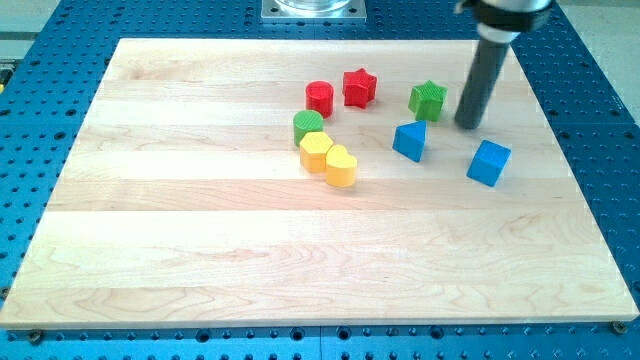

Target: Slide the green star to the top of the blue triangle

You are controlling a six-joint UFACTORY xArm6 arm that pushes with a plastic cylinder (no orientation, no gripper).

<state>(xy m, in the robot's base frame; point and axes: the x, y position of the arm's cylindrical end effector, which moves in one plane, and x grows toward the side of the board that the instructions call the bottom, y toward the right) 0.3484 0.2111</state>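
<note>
The green star [427, 99] lies on the wooden board [200, 200], toward the view's top right. The blue triangle [410, 140] sits just below it, slightly to the left, with a small gap between them. My rod comes down from the view's top right, and my tip [467, 124] rests on the board just right of the green star and up-right of the blue triangle, touching neither.
A blue cube [489, 162] lies below-right of my tip. A red cylinder [320, 97] and red star [359, 87] sit left of the green star. A green cylinder [308, 126], yellow hexagon [317, 151] and yellow heart [341, 166] cluster lower left.
</note>
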